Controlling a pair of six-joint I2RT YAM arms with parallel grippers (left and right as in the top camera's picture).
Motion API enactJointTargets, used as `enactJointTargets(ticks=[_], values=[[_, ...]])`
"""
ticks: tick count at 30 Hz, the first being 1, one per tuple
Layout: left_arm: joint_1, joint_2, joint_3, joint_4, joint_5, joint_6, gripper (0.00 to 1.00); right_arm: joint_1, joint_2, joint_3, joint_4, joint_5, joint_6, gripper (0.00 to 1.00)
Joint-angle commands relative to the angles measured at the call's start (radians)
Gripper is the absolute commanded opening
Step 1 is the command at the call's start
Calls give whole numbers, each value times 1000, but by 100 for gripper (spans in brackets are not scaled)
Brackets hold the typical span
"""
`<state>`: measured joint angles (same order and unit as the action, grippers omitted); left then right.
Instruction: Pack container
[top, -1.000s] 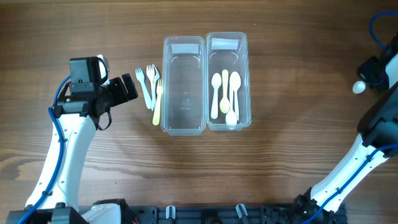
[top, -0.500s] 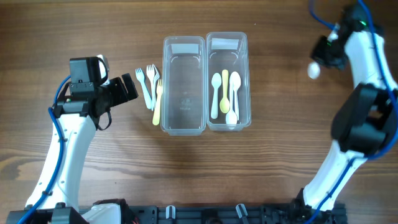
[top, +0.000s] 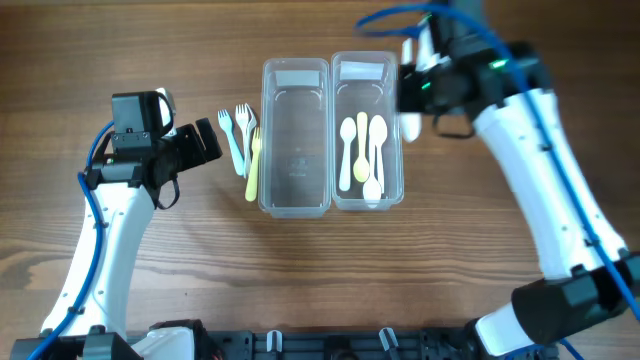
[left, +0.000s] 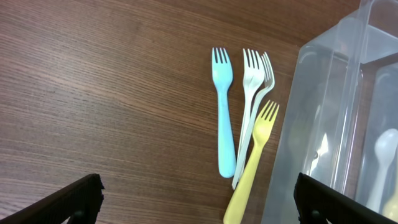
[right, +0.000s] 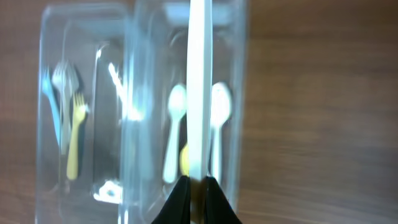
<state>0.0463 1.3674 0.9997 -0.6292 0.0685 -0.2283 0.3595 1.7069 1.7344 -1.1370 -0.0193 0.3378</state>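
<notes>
Two clear containers stand side by side. The left one (top: 295, 66) is empty; the right one (top: 365, 64) holds several pale spoons (top: 362, 150). Blue, white and yellow forks (top: 243, 140) lie on the table left of the containers. In the left wrist view the blue fork (left: 222, 118) and the yellow fork (left: 252, 171) lie between the fingers of my open, empty left gripper (left: 199, 205). My right gripper (top: 410, 105) is above the right container's right wall and is shut on a white spoon (right: 199, 93), which also shows in the overhead view (top: 411, 126).
The wooden table (top: 150, 280) extends around the containers. My left arm (top: 110, 230) reaches in from the lower left, and my right arm (top: 540, 190) from the lower right.
My right arm has swung in from the far right edge to the right container, carrying the white spoon. The left arm and forks have not moved.
</notes>
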Motion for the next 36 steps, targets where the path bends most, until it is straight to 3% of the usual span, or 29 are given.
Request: enactJointTargets(ticks=[1,8,14,15,16,18,22,29,32,33,36], values=[[-5,3,21,3,-10,19,100,114,27,-146,102,23,73,4],[-5,3,21,3,-10,19,100,181,27,-352,315,23,212,4],[-5,3,21,3,-10,19,100,180,27,-370,356,18,138,6],[-5,3,21,4,-10,19,100,180,27,-370,355,18,133,9],[-5,3,21,3,-10,19,100,180,25,-366,346,18,134,22],[-5,3,21,3,-10,19,100,180,15,-350,326,24,129,35],[-5,3,21,3,-10,19,100,176,-56,-288,314,72,103,52],[-5,3,21,34,5,8,100,87,-274,-198,307,163,81,66],[-5,3,21,-26,177,0,100,0,-361,-198,275,163,81,73],[-5,3,21,-109,236,0,100,-55,-398,-198,251,163,81,75],[-6,3,20,-135,277,-23,100,-185,-449,-198,185,162,82,78]])
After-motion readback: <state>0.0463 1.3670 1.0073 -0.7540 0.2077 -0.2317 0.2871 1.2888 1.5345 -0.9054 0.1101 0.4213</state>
